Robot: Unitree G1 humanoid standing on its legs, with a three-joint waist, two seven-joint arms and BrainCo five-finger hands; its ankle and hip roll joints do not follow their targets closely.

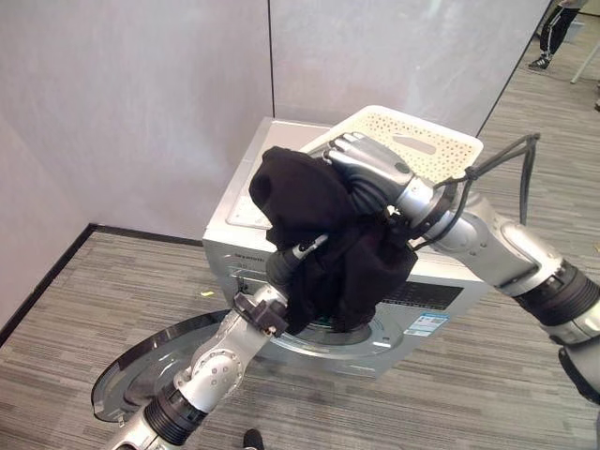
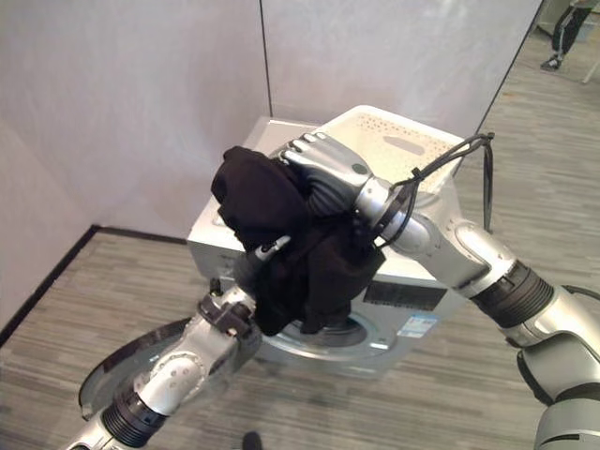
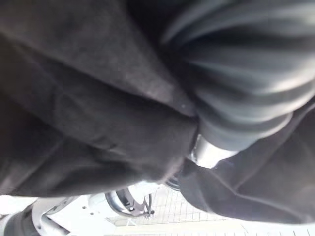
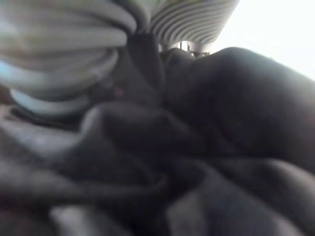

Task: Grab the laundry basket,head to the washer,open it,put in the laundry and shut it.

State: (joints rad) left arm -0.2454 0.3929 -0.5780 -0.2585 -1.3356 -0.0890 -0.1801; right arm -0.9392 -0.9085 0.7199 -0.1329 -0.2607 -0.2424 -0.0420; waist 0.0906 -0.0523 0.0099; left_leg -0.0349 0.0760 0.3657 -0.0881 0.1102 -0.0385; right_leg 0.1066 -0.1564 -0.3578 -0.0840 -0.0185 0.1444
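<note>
The washer stands against the grey wall, below and beyond the fingers, and its round door hangs swung open low on the left side. On the washer's top, past the right hand, sits the white basket, its perforated rim showing behind the knuckles.

The black cloth is bunched up in the air in front of the washer, above the drum opening, between both hands. The right hand lies over the top of the bundle, its silver fingers curled down onto the cloth and gripping it from above. The left hand comes up from below and is buried in the folds; its fingers are hidden in the cloth, so I cannot tell whether they are apart or clamped. The cloth droops down from the right fingers and drapes round the left wrist.

A person's legs show far off at the top right, on the wood-look floor.
</note>
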